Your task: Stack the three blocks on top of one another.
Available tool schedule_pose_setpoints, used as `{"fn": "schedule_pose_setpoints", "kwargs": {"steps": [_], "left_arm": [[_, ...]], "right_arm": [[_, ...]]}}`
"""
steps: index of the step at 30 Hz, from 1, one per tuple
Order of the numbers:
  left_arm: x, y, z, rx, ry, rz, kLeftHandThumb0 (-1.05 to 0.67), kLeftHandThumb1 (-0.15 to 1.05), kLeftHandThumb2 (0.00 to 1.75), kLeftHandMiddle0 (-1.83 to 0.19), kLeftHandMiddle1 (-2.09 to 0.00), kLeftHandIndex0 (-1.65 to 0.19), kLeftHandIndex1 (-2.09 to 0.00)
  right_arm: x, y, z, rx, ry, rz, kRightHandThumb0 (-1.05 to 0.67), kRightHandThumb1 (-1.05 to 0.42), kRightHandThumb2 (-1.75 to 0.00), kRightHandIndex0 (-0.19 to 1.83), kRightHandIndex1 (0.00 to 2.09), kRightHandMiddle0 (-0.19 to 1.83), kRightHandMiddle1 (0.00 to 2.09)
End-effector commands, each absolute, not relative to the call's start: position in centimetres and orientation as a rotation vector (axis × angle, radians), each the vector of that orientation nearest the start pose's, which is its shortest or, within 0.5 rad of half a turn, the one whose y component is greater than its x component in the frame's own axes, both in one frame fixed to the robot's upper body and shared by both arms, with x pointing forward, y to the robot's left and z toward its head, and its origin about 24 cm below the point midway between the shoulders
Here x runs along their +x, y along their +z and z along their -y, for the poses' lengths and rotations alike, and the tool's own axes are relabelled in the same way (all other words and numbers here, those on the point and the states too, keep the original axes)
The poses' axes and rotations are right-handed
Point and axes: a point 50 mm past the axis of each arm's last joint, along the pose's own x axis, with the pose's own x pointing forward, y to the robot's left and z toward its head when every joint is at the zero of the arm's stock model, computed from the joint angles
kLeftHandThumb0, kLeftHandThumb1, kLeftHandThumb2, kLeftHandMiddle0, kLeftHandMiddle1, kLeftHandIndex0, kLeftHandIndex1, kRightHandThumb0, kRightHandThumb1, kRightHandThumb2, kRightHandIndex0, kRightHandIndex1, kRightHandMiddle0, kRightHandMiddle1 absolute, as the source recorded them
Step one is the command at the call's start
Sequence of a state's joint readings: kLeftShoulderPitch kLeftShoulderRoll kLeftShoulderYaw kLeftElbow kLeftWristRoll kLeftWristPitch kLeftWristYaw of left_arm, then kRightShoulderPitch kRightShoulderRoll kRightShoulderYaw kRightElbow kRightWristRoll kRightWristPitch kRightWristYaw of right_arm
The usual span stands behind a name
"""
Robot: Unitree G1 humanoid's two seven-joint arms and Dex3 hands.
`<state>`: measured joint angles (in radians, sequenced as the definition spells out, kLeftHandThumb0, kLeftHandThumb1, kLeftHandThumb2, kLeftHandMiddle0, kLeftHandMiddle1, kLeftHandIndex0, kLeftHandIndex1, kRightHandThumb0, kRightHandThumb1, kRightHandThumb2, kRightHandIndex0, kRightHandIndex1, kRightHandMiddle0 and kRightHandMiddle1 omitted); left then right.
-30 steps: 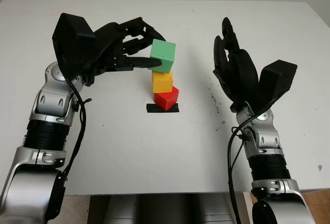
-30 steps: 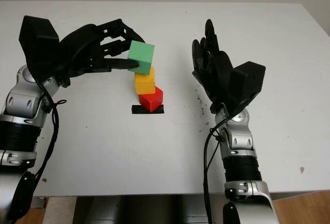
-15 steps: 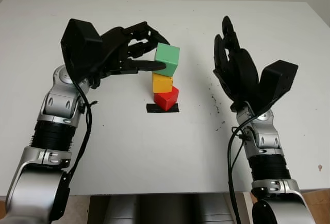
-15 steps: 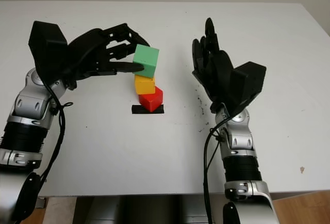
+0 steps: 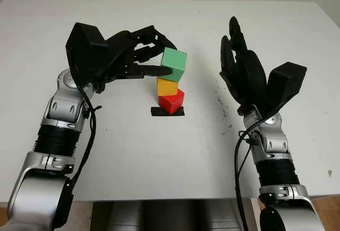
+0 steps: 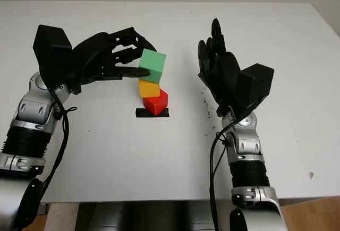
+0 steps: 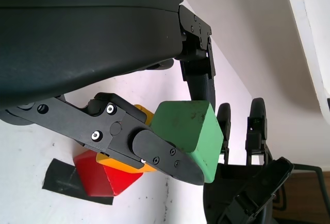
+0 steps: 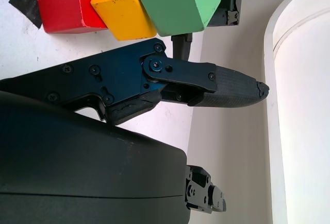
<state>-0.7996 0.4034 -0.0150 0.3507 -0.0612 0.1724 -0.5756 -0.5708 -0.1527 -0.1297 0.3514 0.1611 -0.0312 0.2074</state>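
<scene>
I see a white table (image 5: 159, 156) with a black tape patch (image 5: 168, 111) near its centre, and my left hand (image 5: 139, 58) grips the green block (image 5: 174, 64) atop the yellow block (image 5: 167, 86), which sits on the red block (image 5: 171, 101). My right hand (image 5: 241, 71) is open, right of the stack. Since 1.0 s ago the green block has moved slightly right and lower, closer over the yellow block.

three blocks stand in a leaning column near the middle of the table (image 5: 159, 156). the bottom block (image 5: 171, 102) sits on a flat patch (image 5: 167, 112), the middle block (image 5: 167, 86) on it, the top block (image 5: 174, 65) above, held by the left hand (image 5: 139, 61) from the left. the right hand (image 5: 241, 74) is open, well to the right.
</scene>
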Motion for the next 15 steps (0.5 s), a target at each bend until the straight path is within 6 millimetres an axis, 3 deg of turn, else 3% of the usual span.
{"fn": "schedule_pose_setpoints", "kwargs": {"steps": [1, 15], "left_arm": [[36.89, 20.03, -16.24, 0.399, -0.57, 0.179, -0.39, 0.98, 0.06, -0.2, -0.04, -0.33, -1.56], [36.88, 19.78, -16.37, 0.415, -0.569, 0.172, -0.43, 0.96, 0.05, -0.17, -0.04, -0.33, -1.46]], "right_arm": [[35.06, 13.81, 16.48, 0.029, 0.19, 0.266, -0.74, -1.05, -0.58, -0.19, 0.0, -0.19, 0.0], [35.09, 13.9, 16.55, 0.002, 0.199, 0.262, -0.75, -1.05, -0.6, -0.19, 0.0, -0.19, 0.0]]}}
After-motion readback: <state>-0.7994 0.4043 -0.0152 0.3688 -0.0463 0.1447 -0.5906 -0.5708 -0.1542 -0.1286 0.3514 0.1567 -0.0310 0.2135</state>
